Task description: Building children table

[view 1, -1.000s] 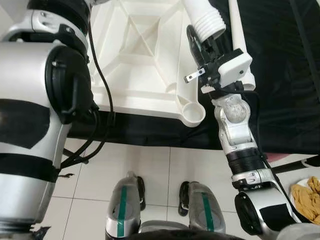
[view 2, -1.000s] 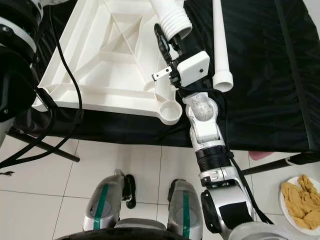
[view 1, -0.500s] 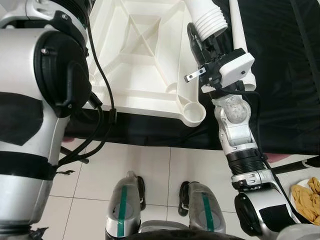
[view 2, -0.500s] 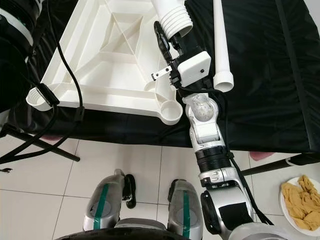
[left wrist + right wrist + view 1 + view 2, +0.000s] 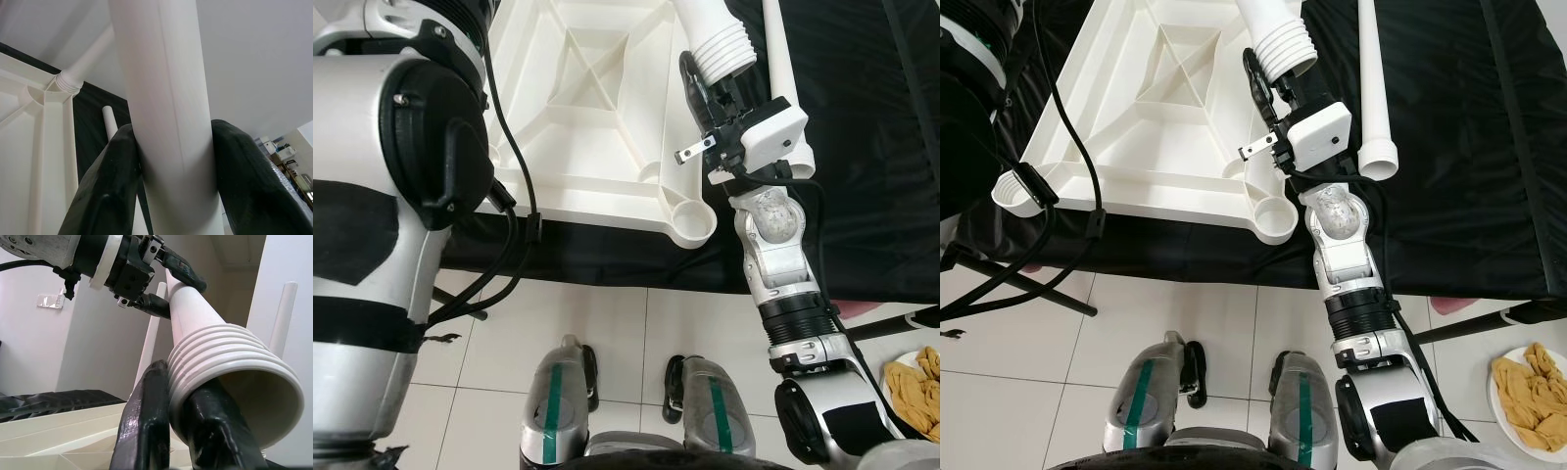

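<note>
A white plastic table top [image 5: 578, 117] lies upside down on a black-covered table [image 5: 1449, 196]. One white table leg [image 5: 1278, 39] is held in the air over its near right part, threaded end toward me. My right gripper [image 5: 1268, 83] is shut on the rim of the leg's threaded end, one finger inside the opening. My left gripper [image 5: 171, 161] is shut on the smooth shaft higher up, and it is visible from the right wrist [image 5: 171, 289]. The empty round corner socket [image 5: 693, 220] sits just below the right gripper. A second leg [image 5: 1371, 88] lies on the black cloth to the right.
Another leg stands in a far corner socket [image 5: 68, 81]. The near left corner socket [image 5: 1013, 186] lies by my left arm's cable. On the tiled floor at the right is a white plate [image 5: 1503, 406] holding a yellow cloth. My feet [image 5: 1224, 411] stand close to the table's front edge.
My left upper arm has shifted a little, uncovering the table top's near left corner. The held leg and the right gripper have stayed almost still.
</note>
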Robot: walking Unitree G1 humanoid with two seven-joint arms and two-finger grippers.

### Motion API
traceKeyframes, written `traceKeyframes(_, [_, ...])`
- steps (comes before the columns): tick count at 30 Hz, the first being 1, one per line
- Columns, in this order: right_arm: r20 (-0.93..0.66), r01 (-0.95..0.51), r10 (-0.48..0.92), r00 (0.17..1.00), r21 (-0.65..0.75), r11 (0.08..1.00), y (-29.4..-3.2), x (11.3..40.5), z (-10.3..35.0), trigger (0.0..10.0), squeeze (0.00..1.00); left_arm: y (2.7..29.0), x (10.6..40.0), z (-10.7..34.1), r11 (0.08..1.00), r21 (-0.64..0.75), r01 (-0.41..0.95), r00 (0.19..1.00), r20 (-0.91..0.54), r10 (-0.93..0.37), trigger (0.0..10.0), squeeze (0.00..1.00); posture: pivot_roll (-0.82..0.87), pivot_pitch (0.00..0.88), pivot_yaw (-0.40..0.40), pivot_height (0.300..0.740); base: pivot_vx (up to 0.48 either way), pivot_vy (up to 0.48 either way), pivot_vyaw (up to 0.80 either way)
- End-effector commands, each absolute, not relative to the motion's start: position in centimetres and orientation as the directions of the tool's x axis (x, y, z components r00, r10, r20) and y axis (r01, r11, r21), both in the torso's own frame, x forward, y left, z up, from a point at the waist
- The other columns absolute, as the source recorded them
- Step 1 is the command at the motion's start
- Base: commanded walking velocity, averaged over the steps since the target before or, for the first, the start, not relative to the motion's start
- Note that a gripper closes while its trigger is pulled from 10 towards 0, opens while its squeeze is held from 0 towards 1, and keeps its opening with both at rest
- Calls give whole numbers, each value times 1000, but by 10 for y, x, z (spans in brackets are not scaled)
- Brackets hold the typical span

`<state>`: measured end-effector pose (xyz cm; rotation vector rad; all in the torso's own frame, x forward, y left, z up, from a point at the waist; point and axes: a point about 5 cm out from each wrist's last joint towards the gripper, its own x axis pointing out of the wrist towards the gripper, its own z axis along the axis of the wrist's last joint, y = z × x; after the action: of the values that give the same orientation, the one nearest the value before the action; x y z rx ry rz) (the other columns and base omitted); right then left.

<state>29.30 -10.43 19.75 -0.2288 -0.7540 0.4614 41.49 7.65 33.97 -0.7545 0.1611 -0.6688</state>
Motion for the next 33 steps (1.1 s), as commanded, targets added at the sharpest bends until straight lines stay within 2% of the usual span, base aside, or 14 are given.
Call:
traceKeyframes(1, [621,-303,474,623,-367,879,-107,294,204,10000,1000,73,412,324,479,-705,523,731,83,-677,10000,0,15,0,83,740,0,0,0])
traceKeyframes(3, [632,-290,464,620,-365,885,-110,294,205,10000,1000,79,414,323,470,-737,486,755,84,-650,10000,0,15,0,83,740,0,0,0])
traceKeyframes(5, [654,-245,447,610,-380,892,-114,291,206,10000,0,95,417,327,470,-764,443,798,96,-595,10000,0,15,0,86,740,0,0,0])
traceKeyframes(10, [679,-203,407,612,-362,910,-116,285,203,10000,0,107,418,334,476,-771,424,828,115,-549,10000,0,19,0,95,740,0,0,0])
traceKeyframes(12, [688,-221,364,628,-291,931,-113,280,196,10000,0,118,419,344,476,-777,412,850,139,-509,10000,0,23,0,105,740,0,0,0])
traceKeyframes(17, [703,-285,309,641,-156,946,-105,275,197,10000,0,127,419,353,481,-775,411,863,160,-479,10000,0,26,0,115,740,0,0,0])
traceKeyframes(30, [722,-236,255,643,-130,963,-111,269,204,10000,0,152,419,361,536,-758,371,906,169,-388,10000,0,20,0,139,740,0,0,0])
traceKeyframes(31, [713,-238,234,661,-96,966,-114,271,205,10000,973,152,419,360,550,-744,379,902,165,-399,10000,0,19,0,139,740,0,0,0])
traceKeyframes(33, [706,-238,213,675,-65,969,-118,272,207,10000,1000,150,419,360,566,-720,402,891,166,-422,10000,0,19,0,133,740,0,0,0])
